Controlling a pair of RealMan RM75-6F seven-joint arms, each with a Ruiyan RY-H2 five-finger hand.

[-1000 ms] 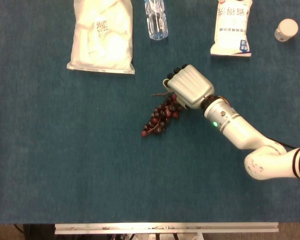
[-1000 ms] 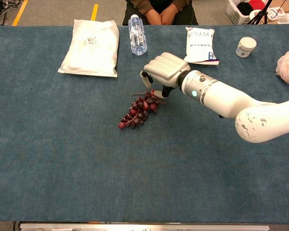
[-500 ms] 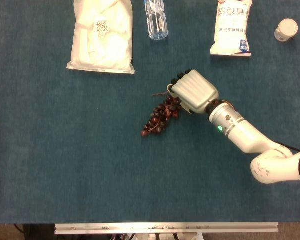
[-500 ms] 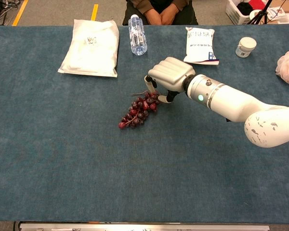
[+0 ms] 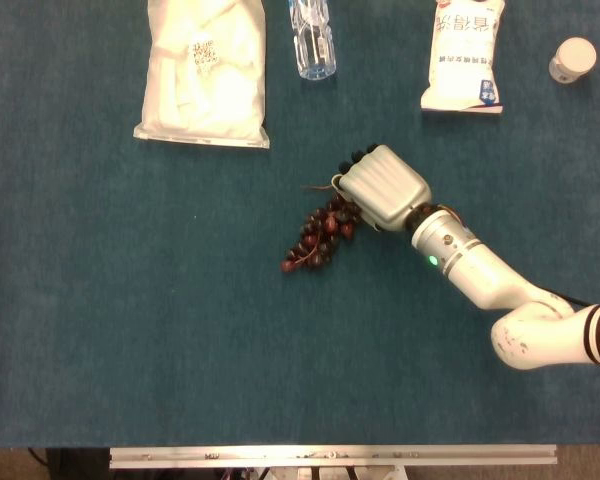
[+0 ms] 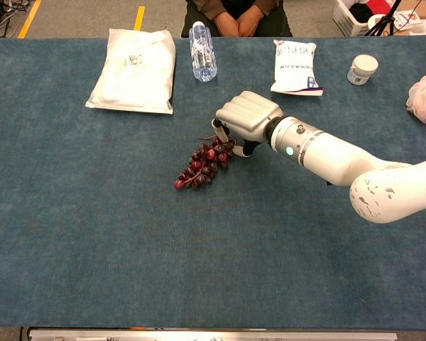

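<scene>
— Since a second ago, has the right hand point(image 5: 382, 186) moved?

— It has dropped lower; its curled fingers point(image 6: 227, 132) now press the stem end of the grapes point(image 5: 318, 236) — whether they grip it, I cannot tell. The bunch trails away below the fingertips.

— Any writing?

— The white pouch point(image 5: 463, 55) beyond the knuckles has print, unreadable here.

Head view: we look straight down on the blue felt-covered table point(image 5: 130, 330) from well above. Chest view: we look forward and slanted down, lower and closer. Both share the dark red grape bunch point(image 5: 320, 232) point(image 6: 202, 164) and white plastic pouch point(image 5: 206, 70) point(image 6: 133, 69).
</scene>
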